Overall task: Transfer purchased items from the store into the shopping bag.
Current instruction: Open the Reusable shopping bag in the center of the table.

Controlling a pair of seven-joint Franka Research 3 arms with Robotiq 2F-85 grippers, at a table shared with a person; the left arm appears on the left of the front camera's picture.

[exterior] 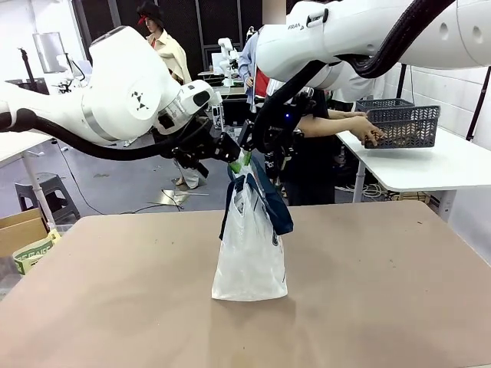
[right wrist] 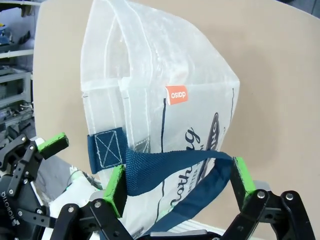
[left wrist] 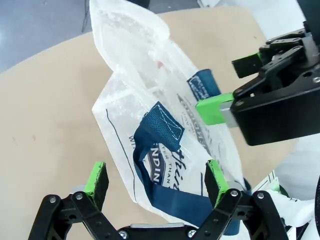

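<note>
Crinkly translucent shopping bag (exterior: 249,253), navy webbing handles (right wrist: 170,165).

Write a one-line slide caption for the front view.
Left tool and right tool, open, meet over the upright shopping bag; behind, a person holds the mesh basket.

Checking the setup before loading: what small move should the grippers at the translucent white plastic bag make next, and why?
Probably close on the navy fabric straps: the left gripper and right gripper stand open with the top of the translucent white plastic bag between their pads, gripping nothing, so nothing holds it open.
</note>
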